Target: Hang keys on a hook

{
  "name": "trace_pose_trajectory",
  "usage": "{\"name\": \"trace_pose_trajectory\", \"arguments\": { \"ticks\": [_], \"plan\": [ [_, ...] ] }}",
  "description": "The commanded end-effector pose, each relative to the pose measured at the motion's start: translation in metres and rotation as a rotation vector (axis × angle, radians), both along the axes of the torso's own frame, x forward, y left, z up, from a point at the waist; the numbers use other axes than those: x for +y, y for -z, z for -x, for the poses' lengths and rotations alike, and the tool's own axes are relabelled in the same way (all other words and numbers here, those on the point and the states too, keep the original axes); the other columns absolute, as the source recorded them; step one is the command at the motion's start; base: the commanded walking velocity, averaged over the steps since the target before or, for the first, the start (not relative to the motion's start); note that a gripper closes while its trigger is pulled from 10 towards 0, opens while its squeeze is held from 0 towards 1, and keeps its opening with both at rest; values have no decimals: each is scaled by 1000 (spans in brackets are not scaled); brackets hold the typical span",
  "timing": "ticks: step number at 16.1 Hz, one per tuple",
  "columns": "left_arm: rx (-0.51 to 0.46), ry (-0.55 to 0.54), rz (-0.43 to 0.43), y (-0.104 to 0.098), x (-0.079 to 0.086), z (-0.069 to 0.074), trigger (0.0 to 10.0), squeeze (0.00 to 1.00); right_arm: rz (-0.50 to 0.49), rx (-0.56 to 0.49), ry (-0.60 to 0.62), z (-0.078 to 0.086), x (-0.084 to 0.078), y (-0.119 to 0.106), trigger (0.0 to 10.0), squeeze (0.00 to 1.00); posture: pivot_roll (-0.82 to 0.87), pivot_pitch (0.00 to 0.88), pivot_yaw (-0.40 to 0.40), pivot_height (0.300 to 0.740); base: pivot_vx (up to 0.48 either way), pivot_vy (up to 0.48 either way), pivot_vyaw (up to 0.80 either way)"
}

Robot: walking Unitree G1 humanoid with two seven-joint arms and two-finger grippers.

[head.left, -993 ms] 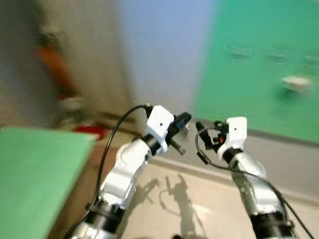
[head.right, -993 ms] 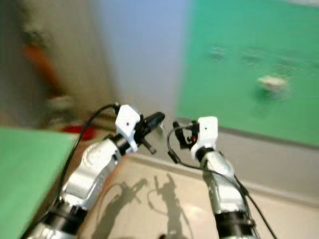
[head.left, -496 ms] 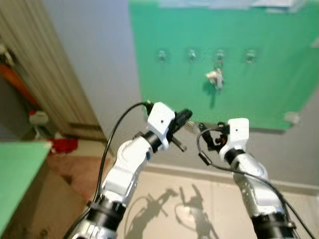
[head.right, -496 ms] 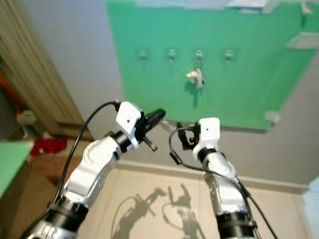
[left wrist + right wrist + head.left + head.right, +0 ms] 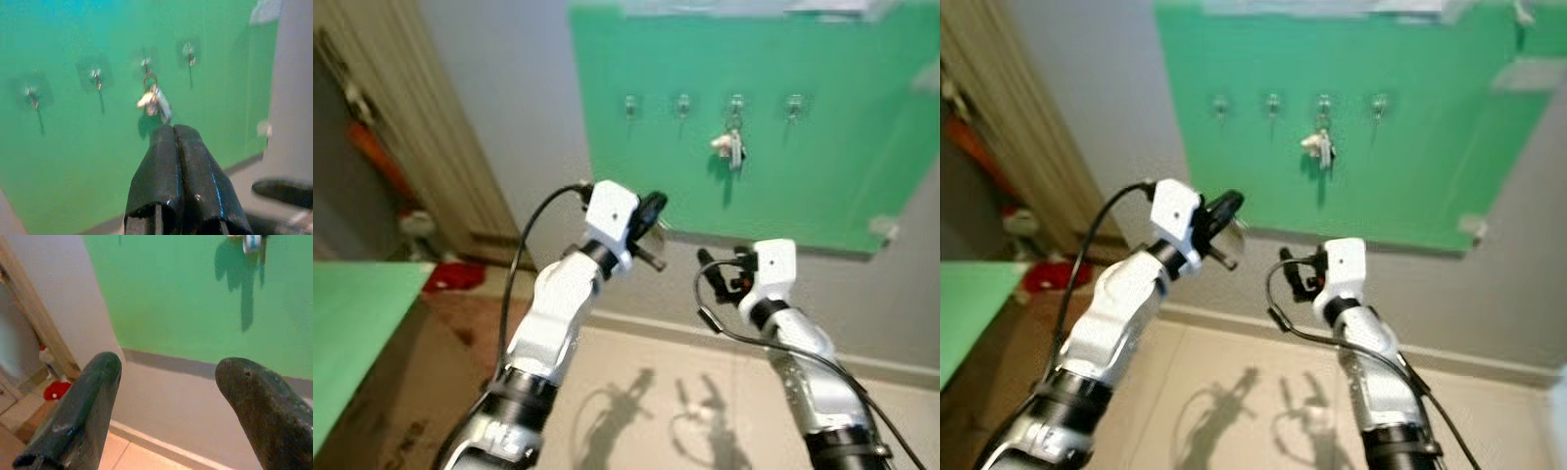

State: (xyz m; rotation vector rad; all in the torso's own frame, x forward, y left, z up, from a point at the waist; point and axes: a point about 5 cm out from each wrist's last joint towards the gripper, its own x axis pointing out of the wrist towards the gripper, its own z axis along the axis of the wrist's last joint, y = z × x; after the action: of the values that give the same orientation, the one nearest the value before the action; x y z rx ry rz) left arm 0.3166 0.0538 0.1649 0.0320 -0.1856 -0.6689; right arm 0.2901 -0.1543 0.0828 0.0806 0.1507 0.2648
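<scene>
A green board [image 5: 803, 157] on the grey wall carries a row of small hooks [image 5: 683, 101]. A bunch of keys [image 5: 731, 149] hangs from the third hook [image 5: 736, 100] counting from the left. My left gripper [image 5: 654, 207] is raised in front of the board's lower left part, well short of it, and its fingers [image 5: 166, 147] are pressed shut. A small, shiny thing hangs from them. In the left wrist view the keys [image 5: 154, 100] hang straight beyond the fingertips. My right gripper [image 5: 717, 272] is held lower, open and empty, with its fingers [image 5: 93, 396] wide apart.
A wooden door frame [image 5: 421, 127] stands at the left, with an orange thing [image 5: 374, 157] and a red thing [image 5: 455, 277] on the floor beside it. A green surface [image 5: 352, 333] juts in at the lower left. Beige floor tiles [image 5: 636, 392] lie under the arms.
The view swung from a blurred turn to face the board. Since half a second ago my left gripper has risen a little and shifted left; the right one has stayed at about the same height.
</scene>
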Motion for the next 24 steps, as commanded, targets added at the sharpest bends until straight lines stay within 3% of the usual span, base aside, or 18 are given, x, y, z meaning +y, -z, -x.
{"name": "trace_pose_trajectory", "arguments": {
  "ticks": [1, 9, 16, 19, 21, 24],
  "plan": [
    [-20, -16, -1, -8, 5, -4, 0, 0, -12, -14, -14, -1, 6, -3, 10000, 0, -134, 0, 116, 740, 0, 0, 0],
    [-33, -20, -17, -13, 6, -13, 0, 0, -14, -8, -23, 1, 10, -1, 10000, 0, -134, 0, 125, 740, 384, 0, 0],
    [-35, 16, -24, -12, 1, -11, 0, 0, -7, -6, -27, 1, 10, 0, 10000, 0, -137, 0, 125, 740, 476, 0, 0],
    [-20, 53, -19, -12, -2, -10, 0, 0, -7, -3, -30, 2, 10, 0, 10000, 0, -136, 0, 124, 740, 114, 0, 0],
    [18, 85, 12, -11, -4, -10, 0, 0, -8, -2, -32, 2, 10, 0, 10000, 0, -138, 0, 121, 740, 0, 0, 0],
    [200, 166, 245, -13, -10, -16, 0, 0, -7, 3, -36, 3, 11, 1, 10000, 0, -141, 0, 123, 740, 0, 0, 0]
  ]
}}
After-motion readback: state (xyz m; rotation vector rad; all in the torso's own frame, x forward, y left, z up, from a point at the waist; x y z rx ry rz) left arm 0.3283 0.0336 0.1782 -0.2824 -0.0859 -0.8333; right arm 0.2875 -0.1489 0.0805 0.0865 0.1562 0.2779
